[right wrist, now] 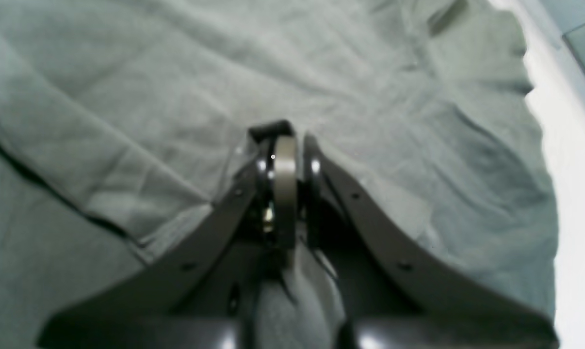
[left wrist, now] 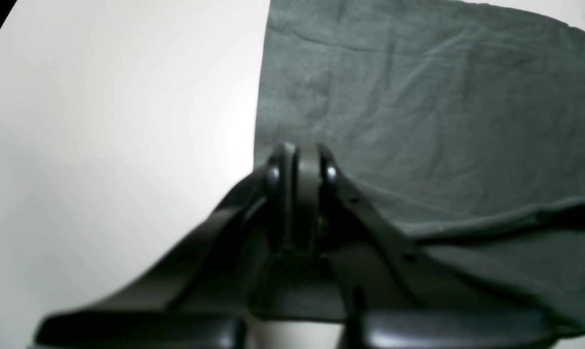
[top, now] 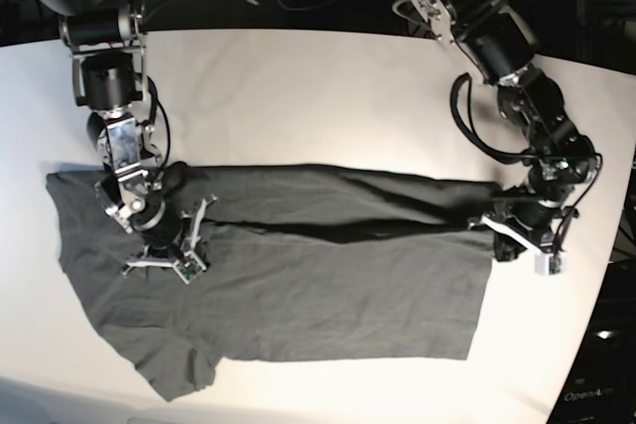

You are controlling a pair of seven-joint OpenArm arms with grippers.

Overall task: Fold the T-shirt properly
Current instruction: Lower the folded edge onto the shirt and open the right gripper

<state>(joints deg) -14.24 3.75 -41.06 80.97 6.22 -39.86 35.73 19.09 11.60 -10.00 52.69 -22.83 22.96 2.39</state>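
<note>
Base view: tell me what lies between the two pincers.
In the base view, only the T-shirt spans between the right pincer and left pincer, its folded edge making a dark crease.

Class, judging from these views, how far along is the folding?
Done: the T-shirt lies spread on the table, its far long edge turned over. In hand: left end effector and right end effector are shut, pinching that fold's ends. Left: near side, sleeve and crosswise folds.
</note>
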